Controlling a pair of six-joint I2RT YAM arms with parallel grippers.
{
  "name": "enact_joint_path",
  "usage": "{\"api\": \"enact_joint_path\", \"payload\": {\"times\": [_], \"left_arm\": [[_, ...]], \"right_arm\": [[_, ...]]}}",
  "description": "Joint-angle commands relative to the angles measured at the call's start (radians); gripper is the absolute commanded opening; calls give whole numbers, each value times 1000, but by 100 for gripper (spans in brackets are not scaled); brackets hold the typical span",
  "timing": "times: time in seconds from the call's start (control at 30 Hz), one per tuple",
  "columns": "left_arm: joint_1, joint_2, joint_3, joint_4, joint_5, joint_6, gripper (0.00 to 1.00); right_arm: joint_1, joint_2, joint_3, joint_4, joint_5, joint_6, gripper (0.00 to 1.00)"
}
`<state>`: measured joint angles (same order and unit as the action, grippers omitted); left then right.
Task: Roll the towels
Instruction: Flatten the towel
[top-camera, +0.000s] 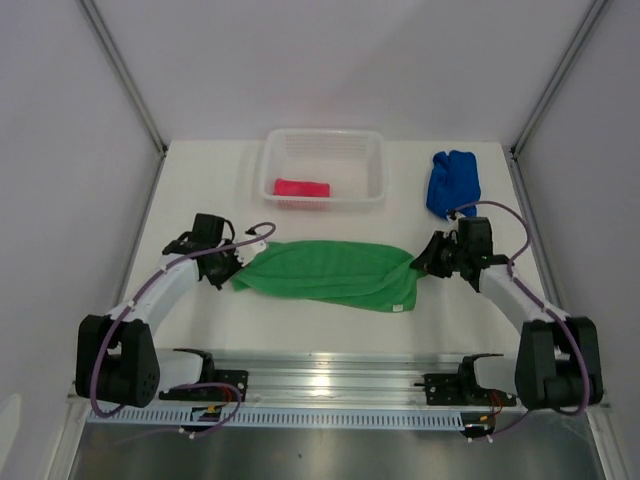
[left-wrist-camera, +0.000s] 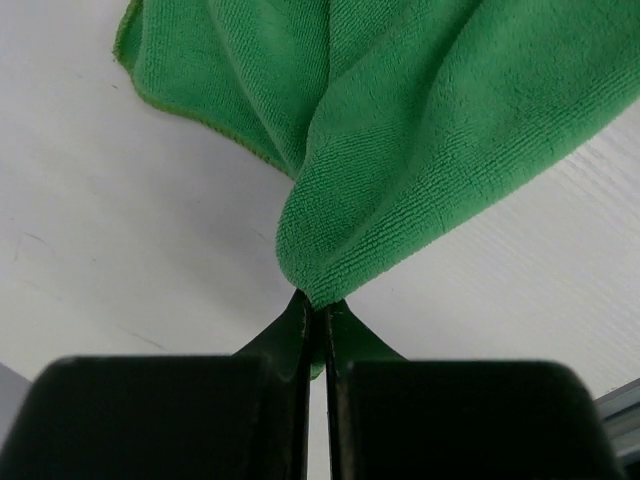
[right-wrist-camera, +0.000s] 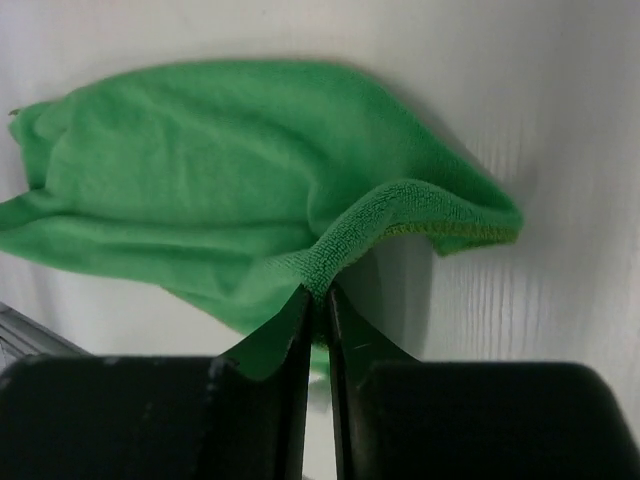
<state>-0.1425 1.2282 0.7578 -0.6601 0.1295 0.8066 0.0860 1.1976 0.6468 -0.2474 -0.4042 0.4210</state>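
Note:
The green towel (top-camera: 325, 272) is stretched out flat between the two arms in the middle of the table. At its left end my left gripper (top-camera: 232, 268) is shut on a bunched corner (left-wrist-camera: 318, 300). My right gripper (top-camera: 418, 262) pinches the hemmed edge at the towel's right end, its jaws (right-wrist-camera: 318, 295) almost together with cloth between the tips. That corner is lifted a little off the table in the right wrist view. The pink towel (top-camera: 301, 187) lies rolled inside the basket. Crumpled at the back right lies the blue towel (top-camera: 452, 182).
A white mesh basket (top-camera: 323, 134) stands at the back centre of the table. White walls and metal frame posts close in the sides. A metal rail (top-camera: 330, 380) carrying the arm bases runs along the near edge.

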Motion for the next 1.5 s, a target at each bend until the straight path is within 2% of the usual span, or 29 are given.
{"api": "enact_joint_path", "payload": {"times": [0.0,0.07,0.1,0.17,0.27,0.43,0.6,0.7,0.77,1.07,1.13,1.17,1.27,1.33,1.47], "left_arm": [[-11,25,24,79,41,-55,2],[-11,42,41,73,45,-63,2],[-11,43,44,67,51,-63,4],[-11,50,46,54,61,-64,4],[-11,44,44,48,61,-81,4],[-11,8,11,51,64,-99,6],[-11,-10,5,33,53,-109,8],[-11,-13,0,31,48,-104,8],[-11,-15,5,31,45,-103,8],[-11,-39,-17,22,33,-98,11],[-11,-42,-29,22,32,-99,12],[-11,-42,-32,20,32,-101,12],[-11,-47,-32,14,35,-110,12],[-11,-47,-26,4,45,-113,12],[-9,-53,21,-6,29,-132,8]], "right_arm": [[11,156,62,166,44,36,13],[1,274,159,163,51,33,15],[-2,308,198,139,50,29,29],[-2,364,294,88,93,-14,47],[-6,395,324,-27,155,-63,55],[1,206,239,-133,283,-38,56],[98,60,94,-187,338,59,51],[142,14,5,-140,349,116,49],[146,28,-47,-66,326,136,48],[210,206,-64,20,324,160,44],[224,214,-82,39,314,171,34],[225,214,-85,49,298,179,20],[219,171,-96,42,277,193,0],[213,85,-92,19,272,200,0],[146,-125,-43,-137,263,167,0]]}}
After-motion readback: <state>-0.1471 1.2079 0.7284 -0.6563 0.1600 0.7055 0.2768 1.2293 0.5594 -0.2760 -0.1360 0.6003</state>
